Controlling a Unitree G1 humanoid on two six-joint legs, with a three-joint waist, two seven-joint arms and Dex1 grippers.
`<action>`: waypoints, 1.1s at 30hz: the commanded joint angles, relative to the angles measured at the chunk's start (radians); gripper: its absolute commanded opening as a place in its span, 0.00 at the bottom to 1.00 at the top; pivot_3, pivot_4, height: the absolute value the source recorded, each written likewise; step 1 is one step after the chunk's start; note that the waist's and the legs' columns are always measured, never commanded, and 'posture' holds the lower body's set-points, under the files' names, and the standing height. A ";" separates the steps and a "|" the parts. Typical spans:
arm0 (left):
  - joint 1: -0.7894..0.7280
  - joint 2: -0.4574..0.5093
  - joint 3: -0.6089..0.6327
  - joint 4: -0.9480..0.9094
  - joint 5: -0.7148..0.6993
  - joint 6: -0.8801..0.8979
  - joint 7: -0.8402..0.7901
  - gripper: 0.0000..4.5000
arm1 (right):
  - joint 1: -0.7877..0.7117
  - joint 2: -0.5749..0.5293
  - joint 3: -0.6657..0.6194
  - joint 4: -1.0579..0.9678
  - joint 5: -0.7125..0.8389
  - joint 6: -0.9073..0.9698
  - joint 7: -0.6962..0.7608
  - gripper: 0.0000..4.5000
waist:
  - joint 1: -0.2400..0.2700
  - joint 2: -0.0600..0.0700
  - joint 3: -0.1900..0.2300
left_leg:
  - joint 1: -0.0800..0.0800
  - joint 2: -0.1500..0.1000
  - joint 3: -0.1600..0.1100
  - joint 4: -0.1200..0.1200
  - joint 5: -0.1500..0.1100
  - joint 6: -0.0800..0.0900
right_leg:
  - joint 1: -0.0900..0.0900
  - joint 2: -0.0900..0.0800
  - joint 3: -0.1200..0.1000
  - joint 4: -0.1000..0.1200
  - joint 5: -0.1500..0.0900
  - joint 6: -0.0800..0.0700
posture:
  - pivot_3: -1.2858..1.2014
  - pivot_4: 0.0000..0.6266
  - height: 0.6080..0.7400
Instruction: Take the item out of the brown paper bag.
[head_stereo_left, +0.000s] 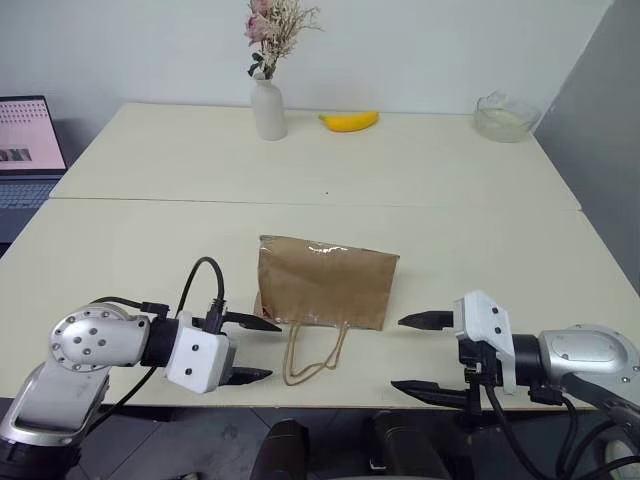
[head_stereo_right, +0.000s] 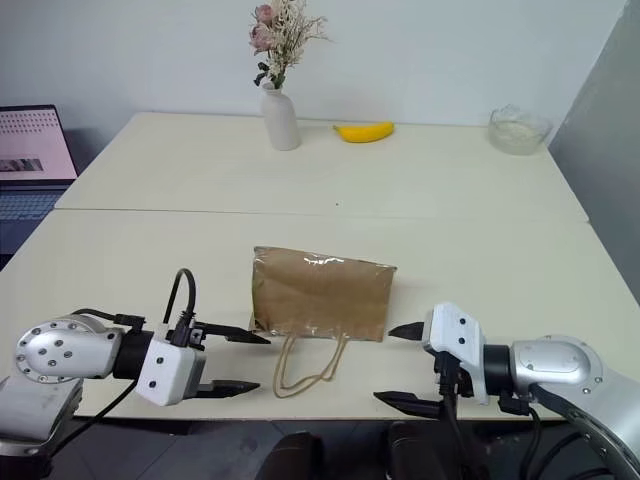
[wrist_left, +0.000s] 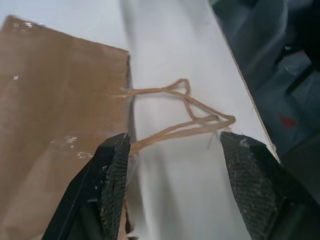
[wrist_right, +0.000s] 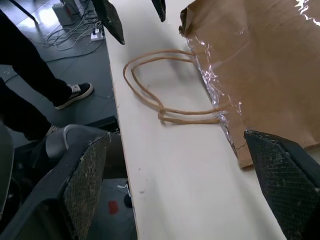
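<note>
Cord handles nearest us, two tan loops lying flat toward the table's front edge; our right wrist view adds glossy tape along the bag's mouth, plus a person's dark trouser leg and shoe on the floor. Left gripper and right gripper flank those loops, both with fingers spread, holding nothing. Between them, just beyond, we list the brown paper bag: creased kraft, lying flat, mouth toward us. Item not discernible. Far side: white vase, banana, glass bowl, laptop at left.
</note>
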 joint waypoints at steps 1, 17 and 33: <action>-0.026 0.023 -0.039 0.046 0.017 -0.113 -0.011 0.67 | 0.007 -0.017 -0.031 -0.028 0.018 -0.002 0.016 1.00 | 0.000 0.000 0.000 | 0.000 0.000 0.000 0.000 0.000 0.000 | 0.000 0.000 0.000 0.000 0.000 0.000 | 0.52 0.24 1.00; -0.115 -0.044 -0.250 0.184 0.118 -0.263 0.098 0.67 | -0.012 -0.015 -0.009 -0.041 0.013 0.017 -0.001 1.00 | 0.000 0.000 0.000 | 0.000 0.001 0.001 0.000 0.000 0.000 | 0.000 0.000 0.000 0.000 0.001 0.002 | 0.52 0.24 1.00; -0.159 -0.121 -0.203 -0.023 -0.108 0.224 0.289 0.67 | -0.016 -0.002 0.008 -0.024 -0.015 -0.002 0.008 1.00 | -0.001 0.000 0.000 | 0.000 0.000 0.000 0.001 0.000 0.000 | 0.000 0.001 0.000 0.001 0.004 0.006 | 0.52 0.24 1.00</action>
